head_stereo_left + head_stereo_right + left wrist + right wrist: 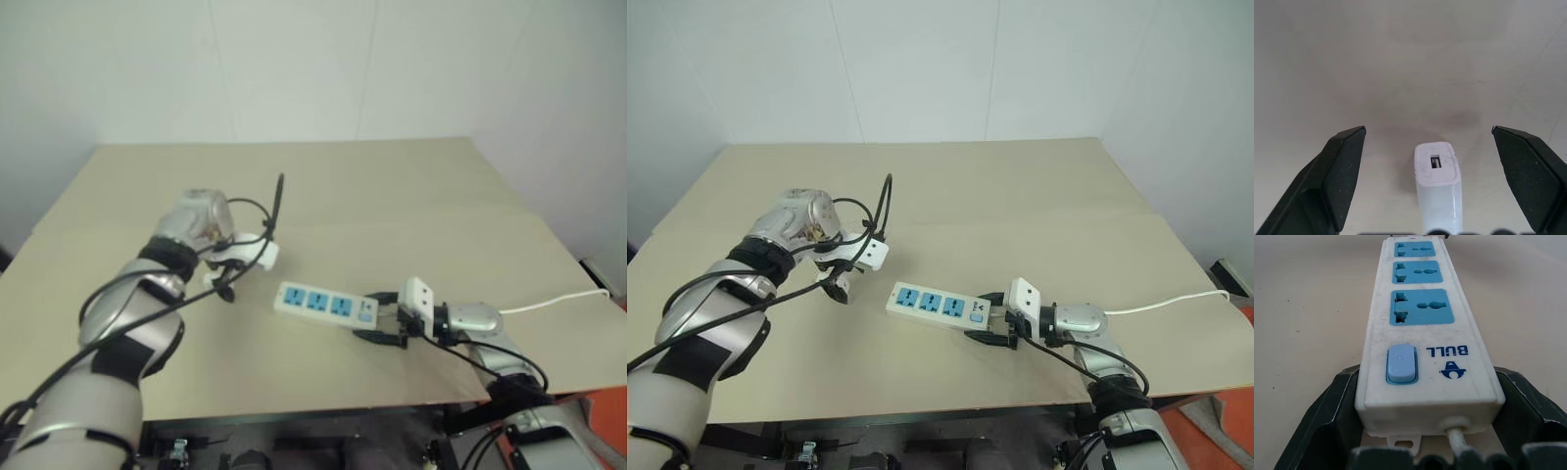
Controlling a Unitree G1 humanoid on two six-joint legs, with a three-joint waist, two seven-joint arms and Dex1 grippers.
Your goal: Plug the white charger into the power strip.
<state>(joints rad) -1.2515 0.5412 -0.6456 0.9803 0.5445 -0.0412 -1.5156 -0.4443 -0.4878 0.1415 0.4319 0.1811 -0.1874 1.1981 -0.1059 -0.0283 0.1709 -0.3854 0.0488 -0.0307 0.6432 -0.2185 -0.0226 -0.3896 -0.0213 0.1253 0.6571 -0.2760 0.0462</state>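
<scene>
A white power strip (pixel 939 306) lay flat on the tan worktop (pixel 1019 196), just below the centre of the head view, its three blue sockets facing up and its switch end turned toward the lower right. The right tool (pixel 990 317) was clamped on that switch end, one black finger (pixel 1327 421) pressed against each long side, with the thin white cord (pixel 1171 302) trailing off to the right edge of the frame. To the left of centre, the left tool (pixel 1428 142) pointed down at the worktop with its fingers (pixel 1342 171) spread wide and touching nothing. In the left wrist view the white charger (pixel 1437 183) sat between those spread fingers, low in the frame, its port end up, clear of both tips.
</scene>
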